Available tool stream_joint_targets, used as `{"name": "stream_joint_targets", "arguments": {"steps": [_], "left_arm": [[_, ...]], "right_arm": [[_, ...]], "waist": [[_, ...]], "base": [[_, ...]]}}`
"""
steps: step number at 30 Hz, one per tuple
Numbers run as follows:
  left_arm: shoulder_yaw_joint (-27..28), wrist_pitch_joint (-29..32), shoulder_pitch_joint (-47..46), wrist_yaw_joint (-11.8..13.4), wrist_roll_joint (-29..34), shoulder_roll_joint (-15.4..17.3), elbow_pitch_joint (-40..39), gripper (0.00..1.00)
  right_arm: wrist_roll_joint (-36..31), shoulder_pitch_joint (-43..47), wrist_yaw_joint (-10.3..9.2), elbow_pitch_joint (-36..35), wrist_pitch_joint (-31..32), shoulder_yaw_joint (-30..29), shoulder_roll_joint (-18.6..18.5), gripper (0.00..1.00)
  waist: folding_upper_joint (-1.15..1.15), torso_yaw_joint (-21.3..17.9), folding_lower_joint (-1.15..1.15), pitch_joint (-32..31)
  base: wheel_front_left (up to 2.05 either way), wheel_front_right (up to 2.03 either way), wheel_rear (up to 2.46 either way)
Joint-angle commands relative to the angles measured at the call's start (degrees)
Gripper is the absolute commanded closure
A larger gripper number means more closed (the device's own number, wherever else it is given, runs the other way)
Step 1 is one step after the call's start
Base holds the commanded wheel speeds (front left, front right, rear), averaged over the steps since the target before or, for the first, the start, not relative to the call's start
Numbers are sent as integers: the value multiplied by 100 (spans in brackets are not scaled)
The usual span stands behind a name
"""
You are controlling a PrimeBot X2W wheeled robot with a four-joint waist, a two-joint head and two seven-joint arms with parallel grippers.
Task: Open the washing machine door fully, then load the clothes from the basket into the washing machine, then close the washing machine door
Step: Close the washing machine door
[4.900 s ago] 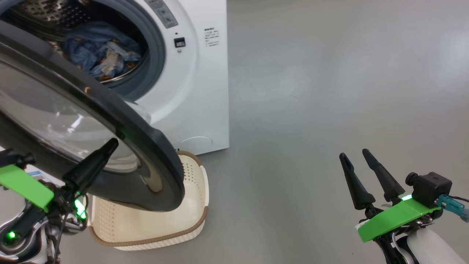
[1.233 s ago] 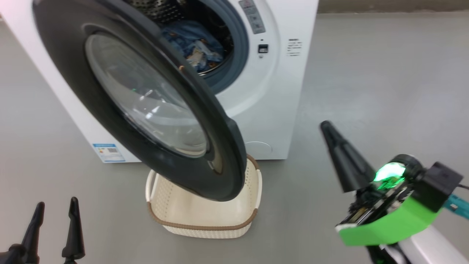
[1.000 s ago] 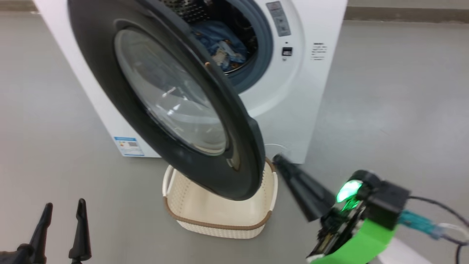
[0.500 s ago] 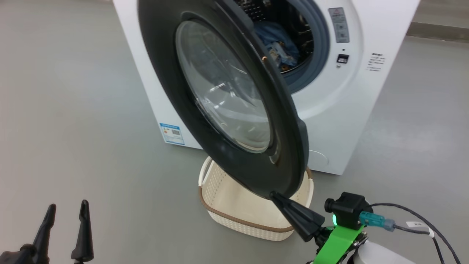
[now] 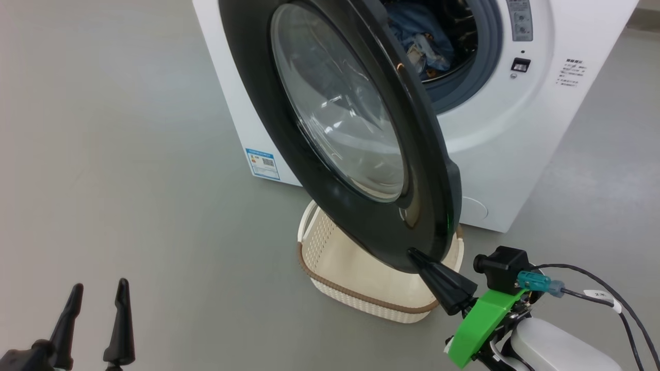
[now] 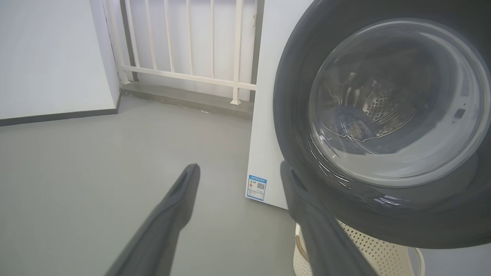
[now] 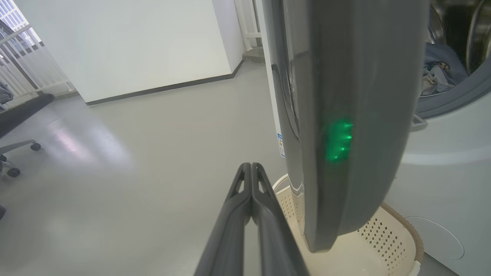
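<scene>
Right hand (image 5: pixel 412 252) pressed together, tip by door (image 5: pixel 361 154) lower rim, bottom centre. Tip may skid off glossy curve, door stops unlatched. Left hand (image 5: pixel 100 286) spread, lower left.

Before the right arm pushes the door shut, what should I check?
1. Clothes inside the washer: ok.
2. Basket empty: ok where visible; the door hides part.
3. Right gripper shut, beside the door's lower edge: ok.
4. Left gripper open, away from the door: ok.
5. Gasket free of cloth: cannot tell.
6. Door closed: not ok, ajar.
</scene>
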Motion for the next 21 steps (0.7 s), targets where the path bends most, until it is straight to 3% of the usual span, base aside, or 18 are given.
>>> {"name": "stream_joint_targets", "arguments": {"steps": [1, 21], "left_arm": [[183, -37, -281, -12, -30, 209, -84, 0], [179, -37, -514, -12, -134, 259, -88, 0]], "right_arm": [[53, -158, 26, -68, -47, -30, -18, 100], [-16, -479, 26, 224, -47, -816, -296, 100]], "waist": [[0, 42, 0, 55], [0, 209, 0, 556]], "base": [[0, 0, 0], [0, 0, 0]]}}
